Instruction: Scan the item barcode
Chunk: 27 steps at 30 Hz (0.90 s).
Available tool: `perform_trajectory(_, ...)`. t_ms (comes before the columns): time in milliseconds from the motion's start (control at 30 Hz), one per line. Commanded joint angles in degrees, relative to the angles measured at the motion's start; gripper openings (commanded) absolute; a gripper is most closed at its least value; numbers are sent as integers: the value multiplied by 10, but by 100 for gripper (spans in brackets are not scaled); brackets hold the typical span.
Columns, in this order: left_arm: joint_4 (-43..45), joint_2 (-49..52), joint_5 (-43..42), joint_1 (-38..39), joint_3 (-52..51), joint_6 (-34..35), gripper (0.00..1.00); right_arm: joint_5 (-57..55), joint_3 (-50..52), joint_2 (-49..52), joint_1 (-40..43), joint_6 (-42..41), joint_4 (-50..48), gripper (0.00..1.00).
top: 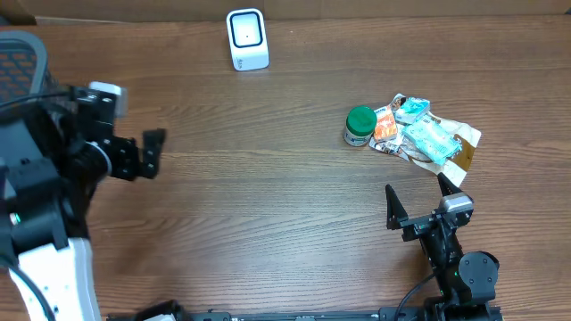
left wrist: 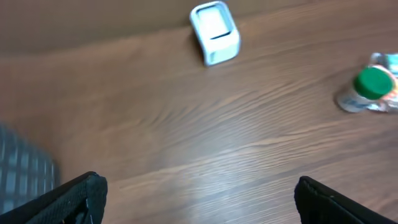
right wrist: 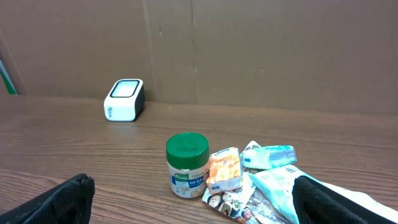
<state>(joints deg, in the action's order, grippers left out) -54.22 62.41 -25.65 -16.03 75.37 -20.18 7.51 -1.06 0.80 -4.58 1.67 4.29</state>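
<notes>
A white barcode scanner stands at the table's far edge; the left wrist view shows the scanner too, and so does the right wrist view, scanner. A green-lidded jar sits beside a pile of snack packets at the right. My left gripper hovers open at the left, far from all of it, nothing between its fingers. My right gripper stands open just in front of the jar and packets, touching none.
A grey plastic basket shows at the far left corner. A cardboard wall runs behind the table. Bare wood lies between the two arms.
</notes>
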Motion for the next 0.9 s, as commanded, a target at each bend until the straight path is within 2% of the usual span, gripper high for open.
perform_trajectory(0,1,-38,57,22,1,-25,100,3,6,-6,2,-2,-3,100)
perform_trajectory(267,1,-99,117,42,-10,-25,99,3,6,-6,2,-2,-3,100)
perform_trajectory(500,41,-165,145,83,-86,-26,100,2,6,-6,2,-2,-3,100)
perform_trajectory(633,131,-208,120,101,-170,-25,99,2,6,-6,2,-2,-3,100)
perform_trajectory(867,367,-297,61,106,-365,-25,99,2,6,-6,2,-2,-3,100)
